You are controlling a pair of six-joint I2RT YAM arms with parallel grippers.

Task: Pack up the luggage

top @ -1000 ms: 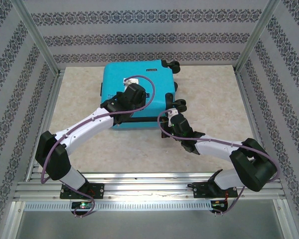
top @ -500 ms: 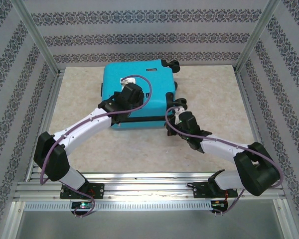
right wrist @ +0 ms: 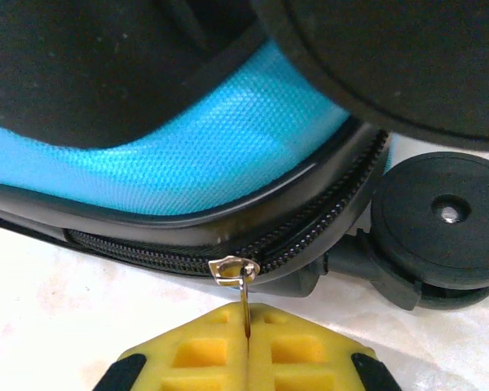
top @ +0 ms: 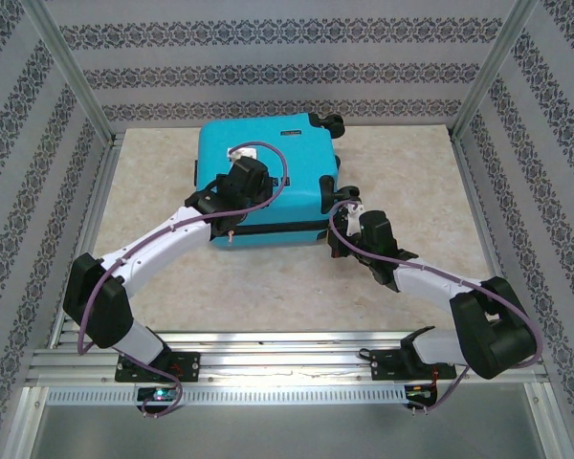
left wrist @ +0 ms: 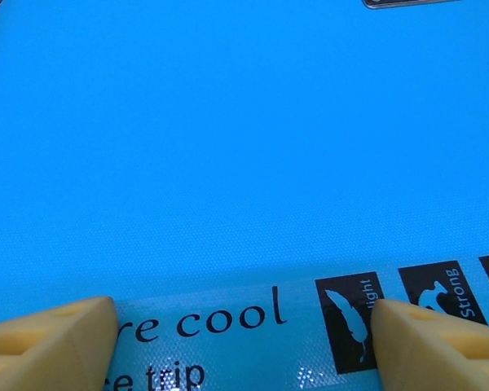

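Turquoise hard-shell luggage [top: 304, 158] lies closed at upper centre of the frame: stiff, smooth, probably slippery. Left gripper [left wrist: 244, 338] hovers jaws apart over it; right gripper [right wrist: 246, 342] pinches the zipper pull [right wrist: 233, 269], the sensible hold.

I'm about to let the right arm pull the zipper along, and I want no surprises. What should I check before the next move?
1. Right gripper shut on zipper pull: ok.
2. Left gripper open over the luggage shell: ok.
3. Left gripper pressing on the shell: cannot tell.
4. Lid of the luggage down: ok.
5. Wheel clear of the zipper's path round the corner: cannot tell.
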